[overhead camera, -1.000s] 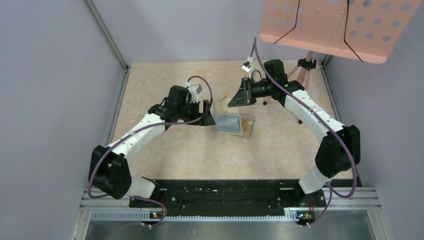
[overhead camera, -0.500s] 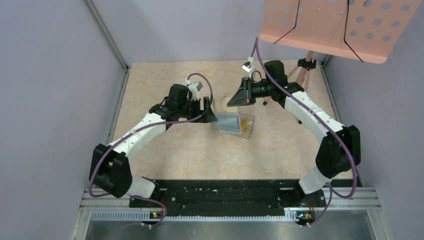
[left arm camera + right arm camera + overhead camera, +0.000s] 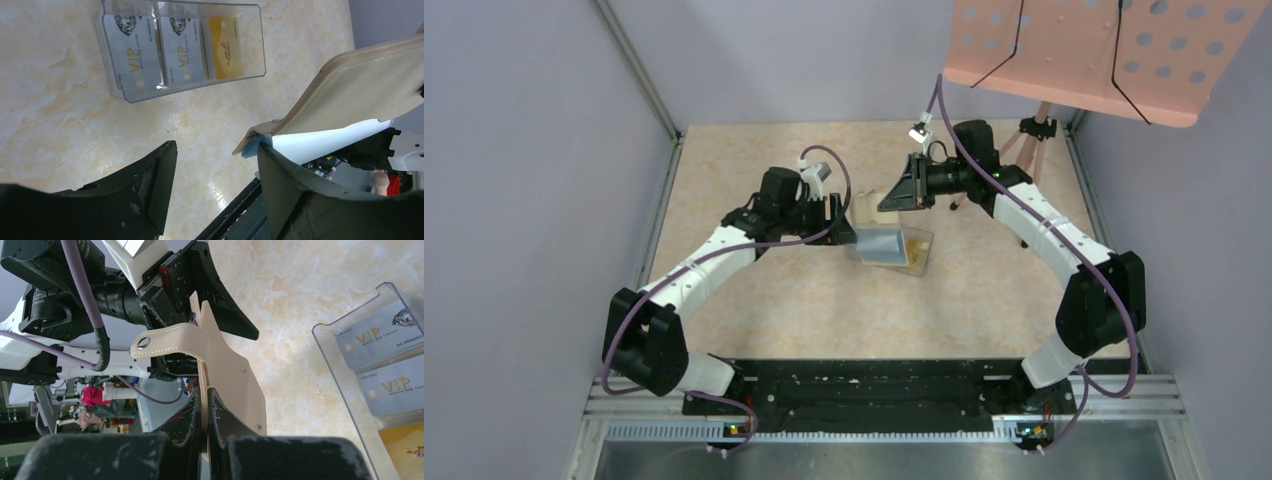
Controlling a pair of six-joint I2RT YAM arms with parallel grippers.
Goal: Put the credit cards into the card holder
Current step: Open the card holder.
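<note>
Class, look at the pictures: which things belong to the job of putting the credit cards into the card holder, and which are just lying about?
Belong to the job:
- credit cards, lying in the clear tray
- card holder, pinched by the right gripper
- left gripper, open by the holder's edge

Just lying about:
- pink perforated board
- tripod stand
- table

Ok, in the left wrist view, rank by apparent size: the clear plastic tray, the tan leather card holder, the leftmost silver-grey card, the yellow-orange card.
Clear plastic tray and tan card holder: about alike; the holder is nearer the camera, so unranked.
Then leftmost silver-grey card.
Smallest: yellow-orange card.
</note>
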